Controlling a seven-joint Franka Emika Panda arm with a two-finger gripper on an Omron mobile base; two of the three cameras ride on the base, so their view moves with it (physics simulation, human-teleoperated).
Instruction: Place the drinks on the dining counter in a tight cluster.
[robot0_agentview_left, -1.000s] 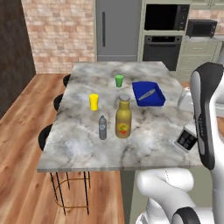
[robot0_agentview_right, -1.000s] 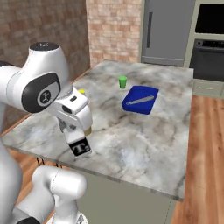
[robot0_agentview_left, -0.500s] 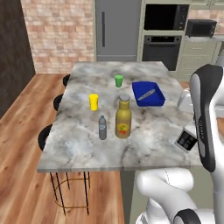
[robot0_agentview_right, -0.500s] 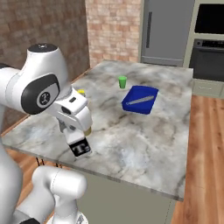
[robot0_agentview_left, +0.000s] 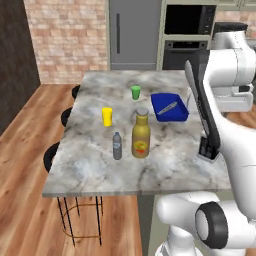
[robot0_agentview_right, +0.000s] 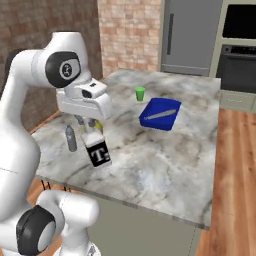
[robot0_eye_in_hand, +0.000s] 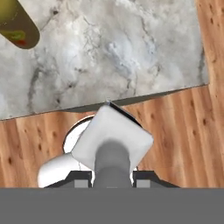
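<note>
I'm seeing the gripper (robot0_agentview_right: 94, 131) clamping its fingers on the white container (robot0_agentview_right: 98, 152), now lifted off the near edge of the tabletop (robot0_agentview_right: 165, 165), whereas earlier it sat lower. Amber bottle (robot0_agentview_left: 141, 133) and water bottle (robot0_agentview_left: 117, 146) are staying together, mid-tabletop.

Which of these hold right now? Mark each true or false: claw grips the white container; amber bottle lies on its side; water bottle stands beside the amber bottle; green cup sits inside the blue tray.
1. The claw grips the white container: true.
2. The amber bottle lies on its side: false, it stands upright on the dining counter.
3. The water bottle stands beside the amber bottle: true.
4. The green cup sits inside the blue tray: false, it stands on the counter apart from the tray.
</note>
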